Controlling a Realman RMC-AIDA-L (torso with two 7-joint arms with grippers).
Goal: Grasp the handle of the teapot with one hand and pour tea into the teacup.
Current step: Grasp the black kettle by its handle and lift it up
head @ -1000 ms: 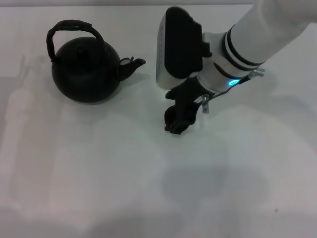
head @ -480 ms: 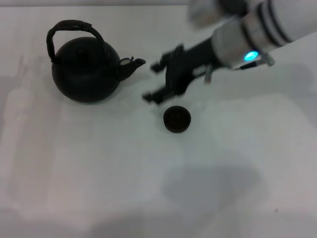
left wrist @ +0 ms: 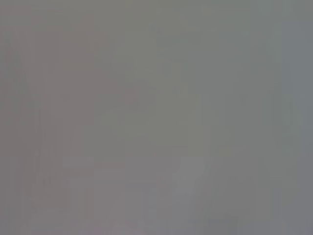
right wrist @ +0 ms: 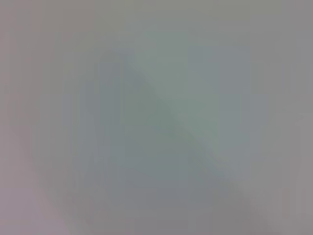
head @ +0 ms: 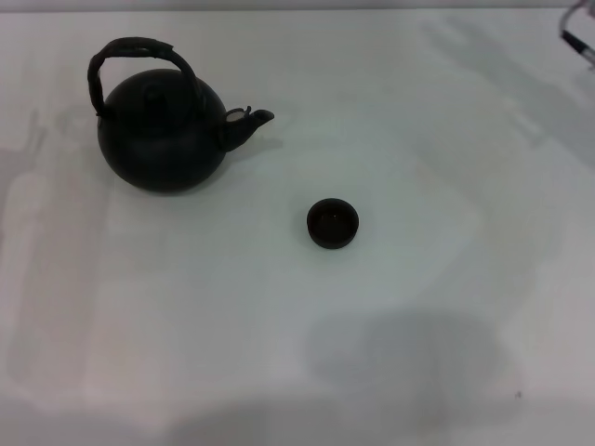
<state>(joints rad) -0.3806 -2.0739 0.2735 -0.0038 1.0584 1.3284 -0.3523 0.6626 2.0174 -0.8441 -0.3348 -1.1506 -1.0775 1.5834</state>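
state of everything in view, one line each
teapot: upright on the table, lid on, spout toward the teacup, not held
handle: arched up over the pot, free
teacup: upright, standing apart from the teapot
right arm: only a sliver at the far right edge

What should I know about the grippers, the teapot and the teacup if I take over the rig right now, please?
Left gripper: not in view. Right gripper: out of view; only a sliver of metal shows at the head view's top right edge.
Teapot stands upright at the table's far left, handle arched over it and ungrasped, spout towards the right.
Teacup sits alone near the centre, apart from the teapot.
Done: teacup set down. Left: grasp the handle, pour.
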